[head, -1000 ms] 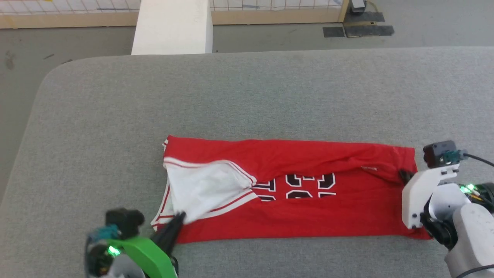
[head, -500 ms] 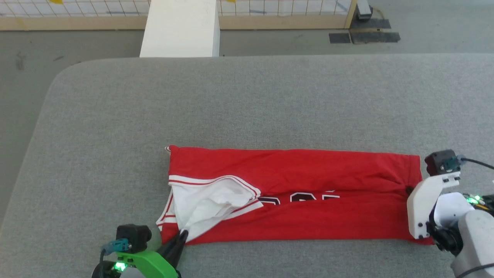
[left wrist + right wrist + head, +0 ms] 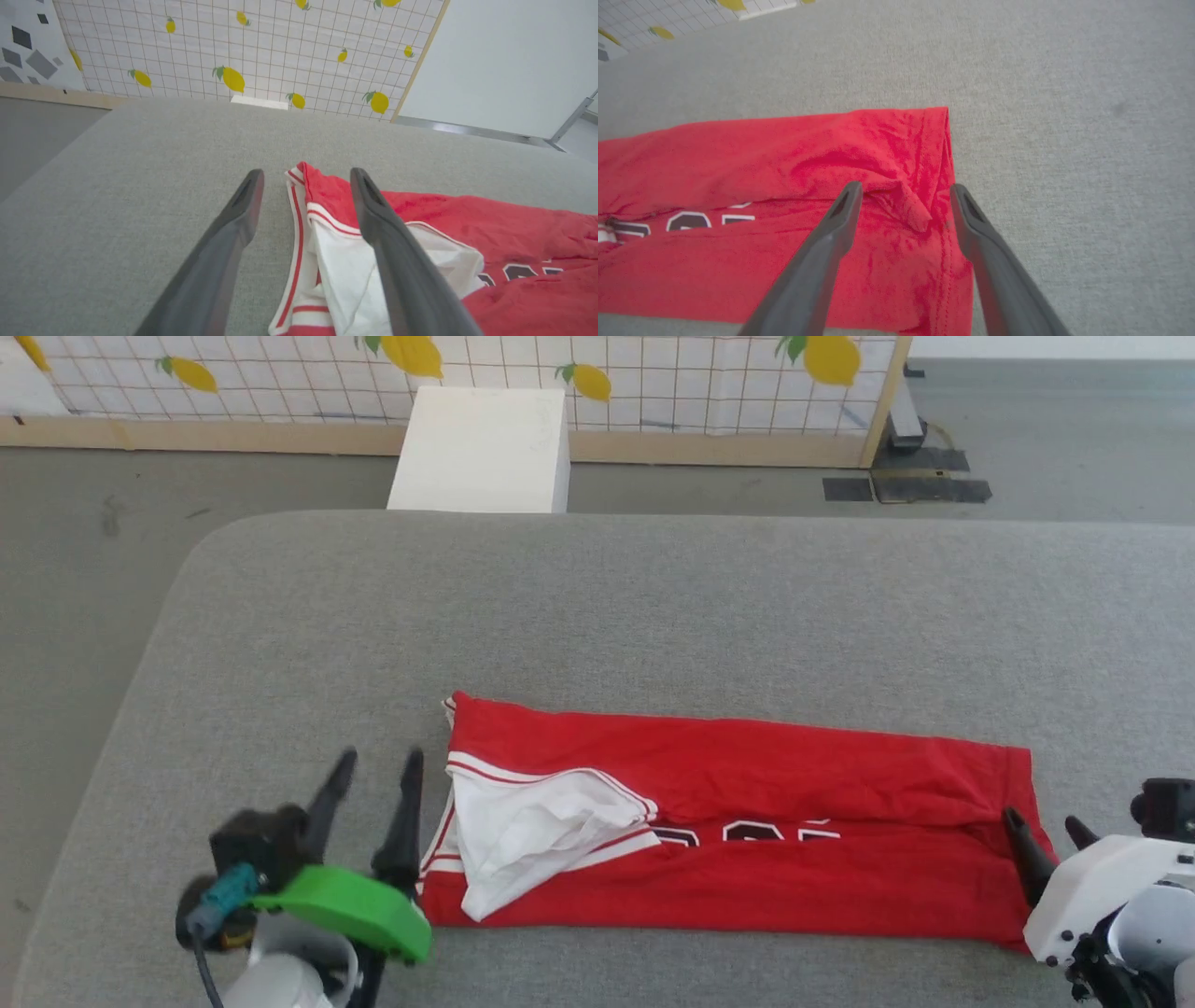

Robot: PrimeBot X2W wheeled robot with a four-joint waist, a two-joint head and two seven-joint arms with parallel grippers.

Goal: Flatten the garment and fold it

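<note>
The red garment (image 3: 747,840) lies folded into a long band across the near part of the grey table (image 3: 597,607), its white sleeve (image 3: 532,831) bunched on top at the left end and partly covered black-white lettering (image 3: 747,833) mid-band. My left gripper (image 3: 378,770) stands open just left of the garment's left edge, and in the left wrist view its fingers straddle the striped trim (image 3: 295,233) with nothing held. At the right end my right gripper (image 3: 1044,823) is open over the red hem (image 3: 943,196), holding nothing.
A white block (image 3: 485,448) stands on the floor beyond the table's far edge. Behind it runs a grid-patterned wall panel with lemon prints (image 3: 653,373). Dark mats (image 3: 906,485) lie on the floor at the far right. The table's rounded left corner (image 3: 215,541) is at the far side.
Both grippers have let go of the garment and opened; the upper layer now lies folded over the lettering. The head camera has tilted up, shifting the scene down.
</note>
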